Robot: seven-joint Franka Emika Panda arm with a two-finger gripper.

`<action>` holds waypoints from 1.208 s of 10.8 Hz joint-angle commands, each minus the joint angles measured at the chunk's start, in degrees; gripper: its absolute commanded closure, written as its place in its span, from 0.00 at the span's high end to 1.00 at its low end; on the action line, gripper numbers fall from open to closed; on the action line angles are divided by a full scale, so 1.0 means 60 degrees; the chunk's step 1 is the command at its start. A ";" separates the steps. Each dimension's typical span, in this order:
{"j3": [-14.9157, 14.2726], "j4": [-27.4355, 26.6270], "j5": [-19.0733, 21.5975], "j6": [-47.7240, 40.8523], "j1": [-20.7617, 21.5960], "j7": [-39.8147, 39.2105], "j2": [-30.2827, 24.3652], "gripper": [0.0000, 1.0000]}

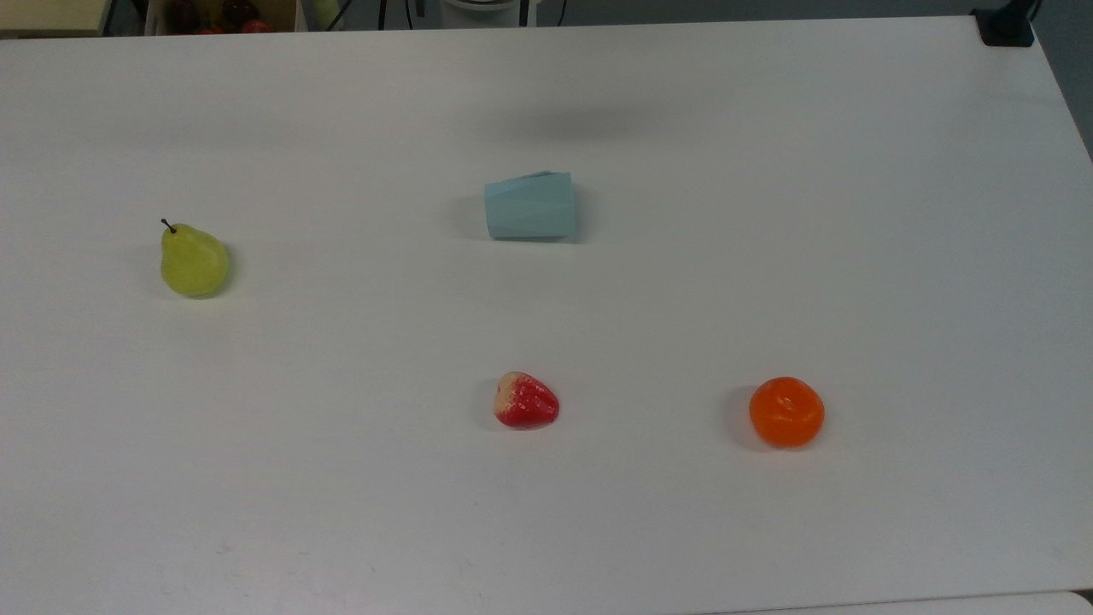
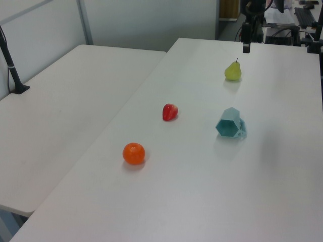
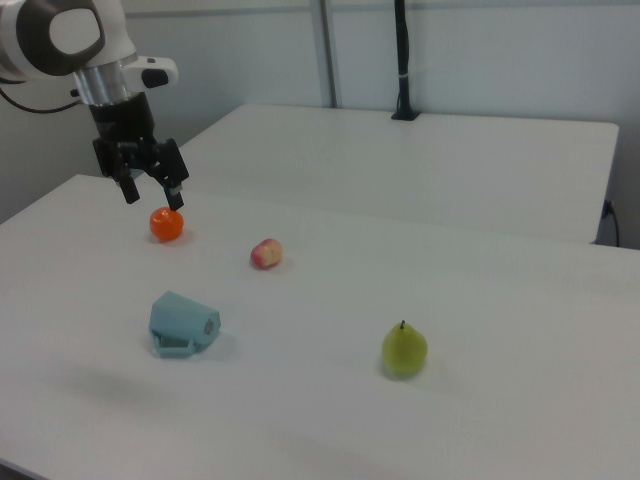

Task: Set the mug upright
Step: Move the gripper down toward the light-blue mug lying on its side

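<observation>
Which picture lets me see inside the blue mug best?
The left view: the mug lies on its side, its dark teal opening facing that camera. The top view shows its faceted side; the right view shows its base and handle.

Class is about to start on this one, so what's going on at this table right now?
A robot arm's end effector hangs open in the air above the white table, holding nothing. The light-blue mug lies on its side near the middle, not yet upright, and nothing is touching it. In the left view its open mouth faces the camera. Lying apart around it are a pear, a strawberry and an orange.
</observation>
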 commanded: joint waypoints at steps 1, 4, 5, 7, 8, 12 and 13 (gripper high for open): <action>-0.0097 -0.0249 -0.0024 0.0078 0.0002 0.0058 -0.0040 1.00; -0.0097 -0.0263 -0.0024 0.0006 0.0060 0.0013 -0.0024 1.00; -0.0024 -0.0278 -0.0024 -0.0008 0.0075 0.0013 0.0005 1.00; 0.0166 -0.0278 -0.0388 -0.0008 0.0526 0.0144 0.0282 1.00; 0.0297 -0.0307 -0.0854 -0.0038 0.0790 0.0174 0.0341 1.00; 0.1030 -0.0293 -0.3255 -0.0082 0.1669 0.1532 0.1496 1.00; 0.1046 -0.0278 -0.3899 -0.0067 0.2150 0.2334 0.2079 1.00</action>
